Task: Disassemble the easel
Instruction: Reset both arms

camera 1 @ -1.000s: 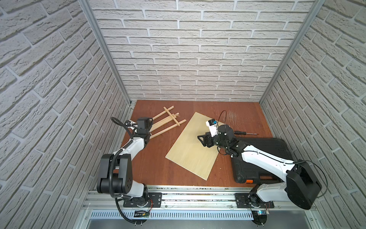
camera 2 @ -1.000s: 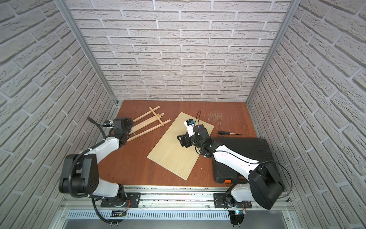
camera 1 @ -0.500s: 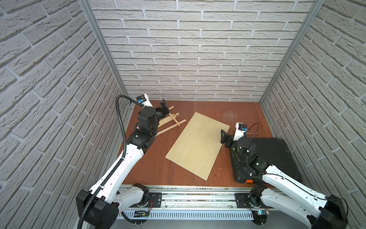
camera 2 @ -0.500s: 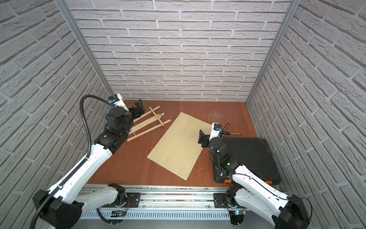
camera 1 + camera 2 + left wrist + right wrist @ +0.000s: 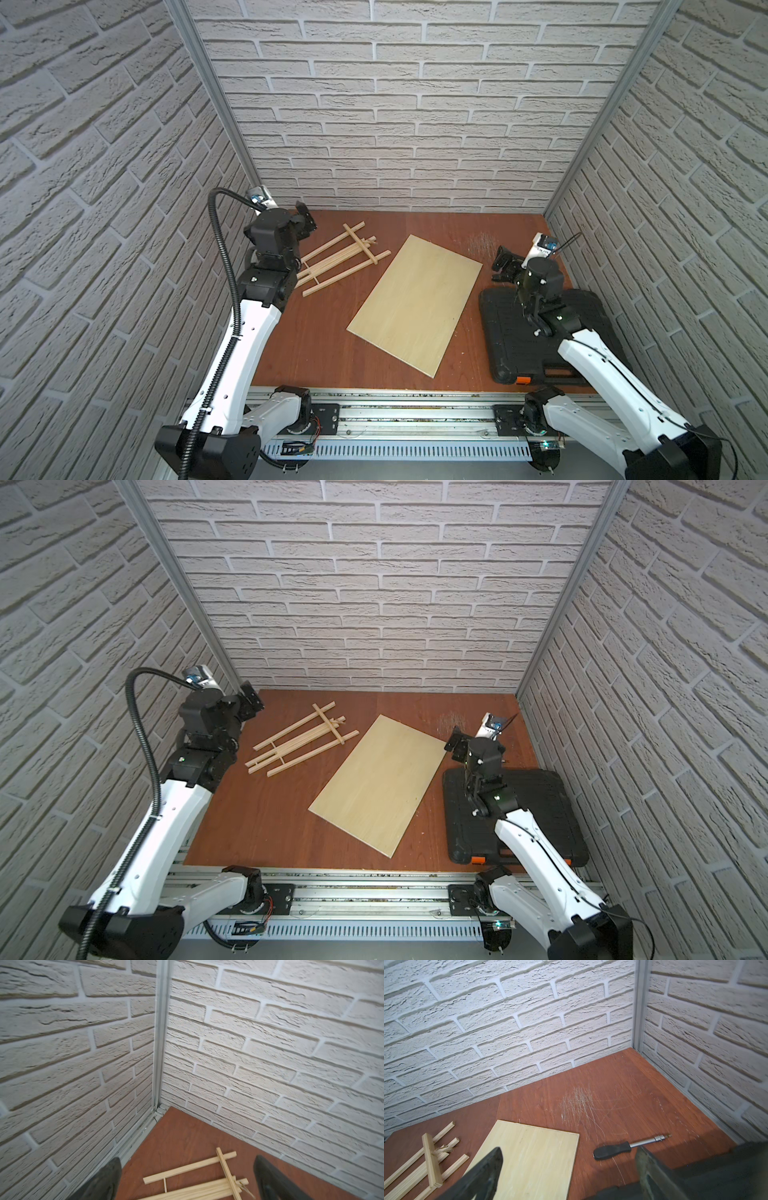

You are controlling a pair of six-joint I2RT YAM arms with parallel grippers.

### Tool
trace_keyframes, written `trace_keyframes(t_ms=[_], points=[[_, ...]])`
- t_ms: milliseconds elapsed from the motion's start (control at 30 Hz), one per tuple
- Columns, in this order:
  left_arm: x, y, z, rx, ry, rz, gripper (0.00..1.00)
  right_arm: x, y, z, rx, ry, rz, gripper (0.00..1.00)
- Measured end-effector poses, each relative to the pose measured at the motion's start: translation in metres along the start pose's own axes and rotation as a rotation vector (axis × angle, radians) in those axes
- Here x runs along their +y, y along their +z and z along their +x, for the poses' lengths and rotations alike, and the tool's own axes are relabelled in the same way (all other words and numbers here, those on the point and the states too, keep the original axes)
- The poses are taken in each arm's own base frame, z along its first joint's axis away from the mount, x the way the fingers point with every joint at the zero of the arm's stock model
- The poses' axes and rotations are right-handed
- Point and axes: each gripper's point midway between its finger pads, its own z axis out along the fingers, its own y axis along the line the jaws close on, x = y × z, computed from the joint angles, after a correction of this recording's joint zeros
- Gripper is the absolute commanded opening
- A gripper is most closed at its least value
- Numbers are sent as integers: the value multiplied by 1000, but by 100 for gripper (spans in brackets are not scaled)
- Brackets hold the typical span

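In both top views the left end effector (image 5: 306, 220) (image 5: 252, 699) hangs raised near the far left corner of the tabletop (image 5: 316, 340), its 2 fingers spread wide with nothing between them. The easel (image 5: 340, 259) (image 5: 305, 744) lies flat on the tabletop just beside and below it, toward the right arm's side, untouched. The right end effector (image 5: 505, 264) (image 5: 455, 746) is also raised, wide open and empty, above the far edge of a black case (image 5: 507, 332). A pale board (image 5: 415, 303) (image 5: 378, 783) lies flat between the 2 end effectors, near the easel but apart from it. In the left wrist view the left end effector (image 5: 187, 1158) shows 2 dark fingers (image 5: 104, 1180) set far apart and gripping nothing. The easel (image 5: 207, 1184) lies on the tabletop beneath the gap between them, its slats side by side, 1 crossbar laid across them and a bit of string at the crossing. In the right wrist view the right end effector (image 5: 569, 1148) is spread just as wide and holds nothing. Below and ahead of it lie a corner of the board (image 5: 529, 1157), a black-handled screwdriver (image 5: 612, 1150) near the finger on the case side, and the easel (image 5: 431, 1159) out beyond the other finger, well apart from the end effector.
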Motion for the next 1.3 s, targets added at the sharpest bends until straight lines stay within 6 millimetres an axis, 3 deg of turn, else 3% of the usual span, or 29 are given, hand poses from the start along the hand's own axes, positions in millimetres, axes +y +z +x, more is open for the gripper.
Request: trace_keyframes(t_ms=[100,167,400,500,700,900,1133,1300], points=[[18,22,6,13,-43,-10,98,5,22,-6,32,-65,-14,98],[28,37,25,15,-65,-9,98,-4,34,4,53,-117,4,98],[87,73,159,173,-73,-102,98,-27,54,78,129,-410,-6,98],[105,78,190,197,-36,-130,98,-25,63,88,154,-455,-19,98],[129,68,246,246,50,-156,98,-24,65,99,142,-483,-45,98],[142,70,262,278,61,-183,98,-30,64,122,180,-500,-56,98],[120,67,281,271,148,-120,98,-42,56,169,236,-508,-88,99],[109,64,296,259,209,-83,98,-30,56,166,196,-491,-150,99]])
